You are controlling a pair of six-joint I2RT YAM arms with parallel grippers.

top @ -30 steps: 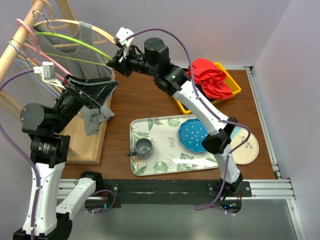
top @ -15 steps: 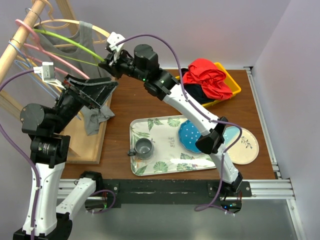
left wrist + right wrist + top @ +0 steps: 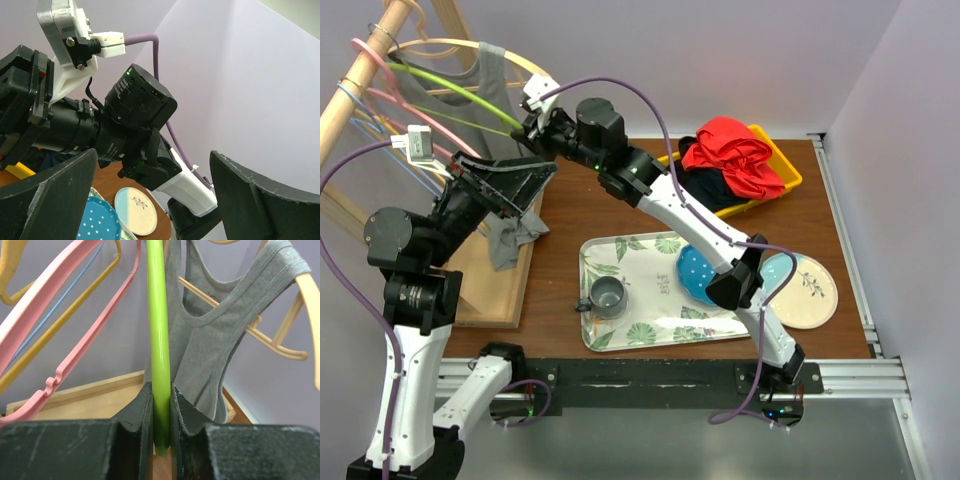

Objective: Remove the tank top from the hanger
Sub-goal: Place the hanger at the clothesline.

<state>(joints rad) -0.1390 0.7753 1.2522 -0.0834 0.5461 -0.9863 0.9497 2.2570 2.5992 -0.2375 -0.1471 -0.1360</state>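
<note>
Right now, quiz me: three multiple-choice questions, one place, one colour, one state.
1. Where does the grey cup stand? A) on the leaf-print tray B) in the yellow bin C) on the round plate
2. What colour is the hanger in the right hand? A) pink B) green C) blue
3. How is the left hand? A) open B) shut on a hanger C) shut on cloth
Answers: 1 A, it stands on the tray. 2 B, a green bar sits clamped in it. 3 A, its jaws stand wide apart.

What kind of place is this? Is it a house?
Probably a robot lab, not a house: two robot arms bolted to a table, a rack of hangers with a grey tank top, a tray of dishes.
</note>
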